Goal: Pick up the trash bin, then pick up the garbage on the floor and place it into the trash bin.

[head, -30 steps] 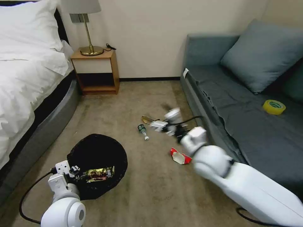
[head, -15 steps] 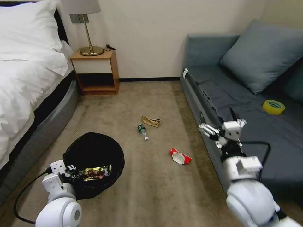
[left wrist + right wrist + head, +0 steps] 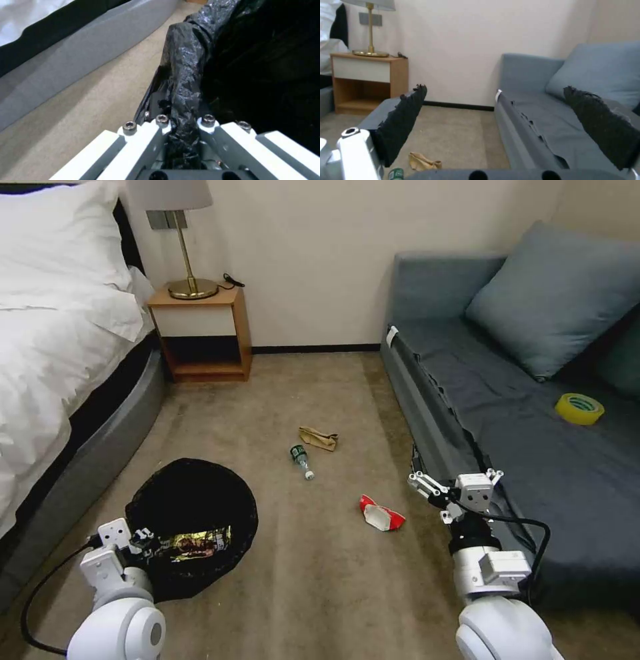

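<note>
Black crinkled liner film sits pinched between the jaws of the left gripper [image 3: 181,140], which is clamped on the near rim of the trash bin [image 3: 193,493]. The bin rests low by the robot's left side, near the grey bed base [image 3: 87,460]. A gold-brown snack wrapper [image 3: 190,545] lies inside it, just past the rim.

The right gripper [image 3: 448,488] hangs empty beside the front edge of the sofa [image 3: 533,460], pointing forward with its dark pads spread wide and nothing between them.

Step in hand, as I judge it: bin secured, one piece binned, three pieces left on the carpet. Nearest is the red-and-white wrapper [image 3: 381,513], on the floor just inboard of the right gripper. Farther on lies the small clear bottle [image 3: 301,460] on its side, and just beyond it the tan paper scrap [image 3: 319,437]; the two are close, whether touching I cannot tell.

Next move likely calls for lowering the right gripper onto the red-and-white wrapper. It lies flat and crumpled, so the pads would need to come down close to the carpet.

Room: open carpet between bed and sofa, wide enough for the arm to swing. The sofa edge is tight against the right arm's outer side. The nightstand [image 3: 203,330] stands well beyond, by the wall.
</note>
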Controlling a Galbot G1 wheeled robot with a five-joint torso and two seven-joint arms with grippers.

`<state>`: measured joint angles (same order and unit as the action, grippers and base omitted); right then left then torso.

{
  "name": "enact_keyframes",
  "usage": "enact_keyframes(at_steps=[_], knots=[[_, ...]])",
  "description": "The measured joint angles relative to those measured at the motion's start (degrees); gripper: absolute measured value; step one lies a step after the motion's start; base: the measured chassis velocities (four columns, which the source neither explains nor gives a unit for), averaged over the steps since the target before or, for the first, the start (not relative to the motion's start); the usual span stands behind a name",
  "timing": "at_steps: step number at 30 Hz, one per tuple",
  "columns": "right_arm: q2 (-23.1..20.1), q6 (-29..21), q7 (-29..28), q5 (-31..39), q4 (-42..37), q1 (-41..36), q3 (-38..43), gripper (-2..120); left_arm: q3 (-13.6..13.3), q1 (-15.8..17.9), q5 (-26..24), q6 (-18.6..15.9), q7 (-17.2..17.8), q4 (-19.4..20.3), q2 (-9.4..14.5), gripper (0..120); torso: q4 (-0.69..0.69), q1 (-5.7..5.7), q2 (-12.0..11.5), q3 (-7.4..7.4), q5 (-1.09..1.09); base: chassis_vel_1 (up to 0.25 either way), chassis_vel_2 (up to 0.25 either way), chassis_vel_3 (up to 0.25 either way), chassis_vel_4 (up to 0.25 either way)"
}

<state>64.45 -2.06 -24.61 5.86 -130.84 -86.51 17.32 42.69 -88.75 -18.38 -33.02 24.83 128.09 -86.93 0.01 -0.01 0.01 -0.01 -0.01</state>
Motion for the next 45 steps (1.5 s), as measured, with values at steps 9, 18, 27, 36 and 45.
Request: enact_keyframes(at_steps=[9, 18, 27, 36, 45], knots=[[-2.2, 0.0, 0.2, 1.3, 1.9, 2.5, -0.8, 100, 1.3, 0.5, -0.1, 0.0, -0.1, -0.3, 0.0, 2, 0.0, 0.01, 0.0, 0.01, 0.0, -0.211, 0.216, 0.208, -0.212], [-5.2, -0.4, 0.7, 3.0, 4.7, 5.8, -2.0, 100, 2.0, 1.1, -0.6, 0.2, -0.2, -0.9, 0.0, 2, -0.01, 0.02, 0.0, 0.02, 0.0, -0.13, 0.126, 0.128, -0.128], [-14.1, -9.4, 3.9, 17.4, 16.1, 16.5, -11.3, 100, 3.8, 1.3, -1.1, 0.7, -0.3, -1.3, 0.0, 2, 0.0, 0.01, 0.0, 0.01, 0.02, 0.0, 0.0, 0.0, 0.0], [-19.6, -24.7, 13.2, 29.4, 24.9, 25.7, -21.3, 100, 3.9, 1.0, -0.9, 1.5, -0.4, -2.1, -0.4, 2, 0.0, 0.01, 0.0, 0.01, 0.01, 0.0, 0.0, 0.0, 0.0], [-20.0, -28.1, 20.7, 31.0, 35.6, 32.9, -30.0, 100, 4.0, 0.7, -0.5, 1.8, -0.4, -2.3, -0.8, 2, -0.01, 0.01, 0.0, 0.01, 0.01, 0.0, 0.0, 0.0, 0.0]])
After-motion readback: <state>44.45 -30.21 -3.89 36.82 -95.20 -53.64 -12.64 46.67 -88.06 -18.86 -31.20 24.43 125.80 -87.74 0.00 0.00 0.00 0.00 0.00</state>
